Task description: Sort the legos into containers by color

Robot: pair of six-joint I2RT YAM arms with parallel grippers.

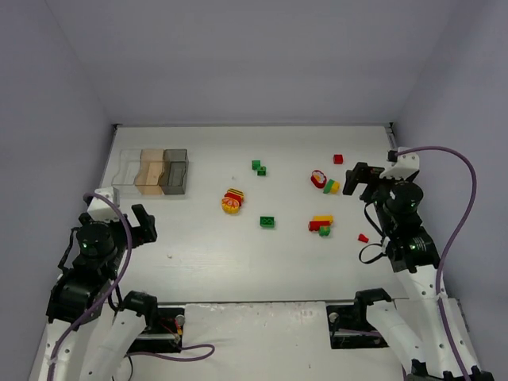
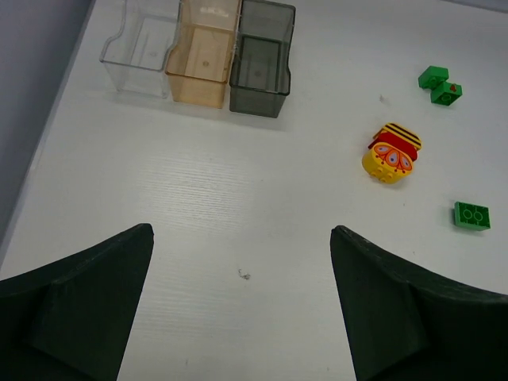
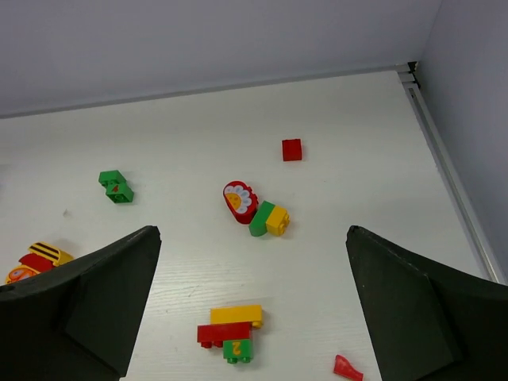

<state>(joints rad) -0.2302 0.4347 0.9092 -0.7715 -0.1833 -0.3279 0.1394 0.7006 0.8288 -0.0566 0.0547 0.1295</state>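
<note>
L gripper (image 2: 240,234): jaws spread wide, nothing btwn them, only bare bench (image 2: 159,182) under it. The containers (image 2: 202,55) sit well ahead of it, a bit to its left. They are 3 joined see-thru square boxes: clear box (image 2: 143,44) leftmost, tan-amber box (image 2: 205,71) in the middle, smoky grey box (image 2: 260,67) on the right. The row's long axis runs left-right across this gripper's view, open tops up.

Legos near L gripper:
- Ahead-right is a yellow/red clump (image 2: 390,155) w/ black-striped top and a printed front, long axis pointing away from the gripper and slightly right.
- Farther ahead-right is a green pair (image 2: 439,84), two bricks touching corner to corner.
- Off to the right, nearer, is a lone green brick (image 2: 471,216) lying flat, long axis left-right.

R gripper (image 3: 252,232): jaws also at full spread, holding nothing.
- Just ahead, about centred, a red flower piece (image 3: 238,201) touches a green+yellow clump (image 3: 270,219). Together they lie on a diagonal, far-left to near-right.
- Farther ahead, slightly right, is a single red brick (image 3: 291,149).
- Closest to the gripper, btwn the fingers, is a stack (image 3: 232,332): yellow bar over red over green, bars' long axis left-right.
- By the right finger is a small red bit (image 3: 346,368), maybe a wedge; too small to tell.
</note>
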